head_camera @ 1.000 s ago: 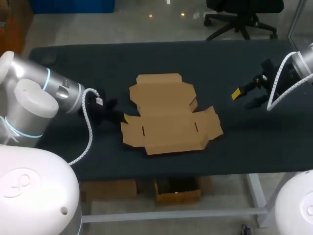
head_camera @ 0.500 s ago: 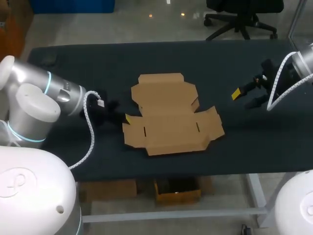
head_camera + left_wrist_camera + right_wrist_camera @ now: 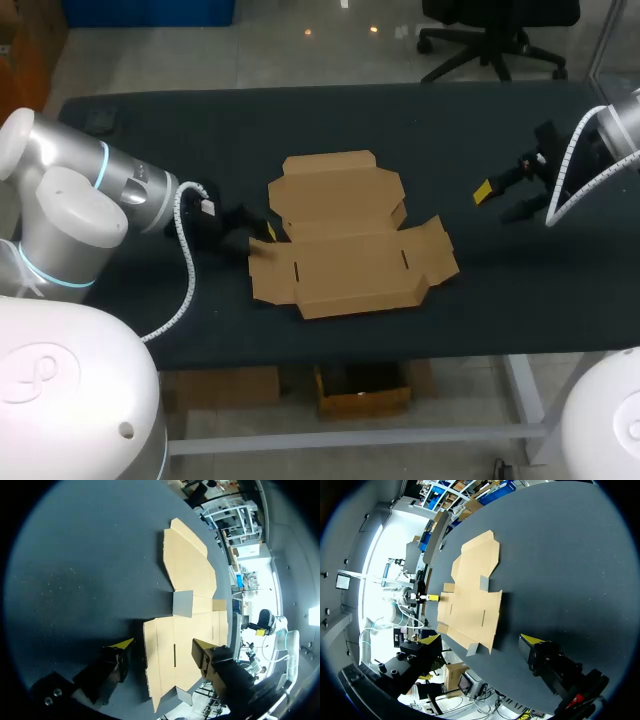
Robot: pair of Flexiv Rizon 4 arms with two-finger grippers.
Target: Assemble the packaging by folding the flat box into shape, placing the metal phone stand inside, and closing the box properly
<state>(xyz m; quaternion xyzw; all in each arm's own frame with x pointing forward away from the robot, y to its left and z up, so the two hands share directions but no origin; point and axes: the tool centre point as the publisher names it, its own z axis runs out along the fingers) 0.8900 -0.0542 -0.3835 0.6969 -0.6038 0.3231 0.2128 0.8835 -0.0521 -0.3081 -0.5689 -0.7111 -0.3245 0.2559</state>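
The table (image 3: 520, 290) carries only the box (image 3: 350, 240), which lies near its middle as a flat, unfolded sheet: panels, flaps and slots all spread out, though one small tab near the centre seems to stand up slightly. By my reading no fold is made yet, so the task is at its very start. Shaping the box, loading the stand and closing the lid are all left. The stand itself shows in none of the views, so I cannot say where it waits.

The left gripper (image 3: 162, 647) sits low at the box's left edge with its fingers spread, one over the cardboard and one on the table just beside it; it pinches nothing. It has just let go of the side flap. The right gripper (image 3: 500, 200) hangs well apart from the box, fingers also spread and holding nothing.
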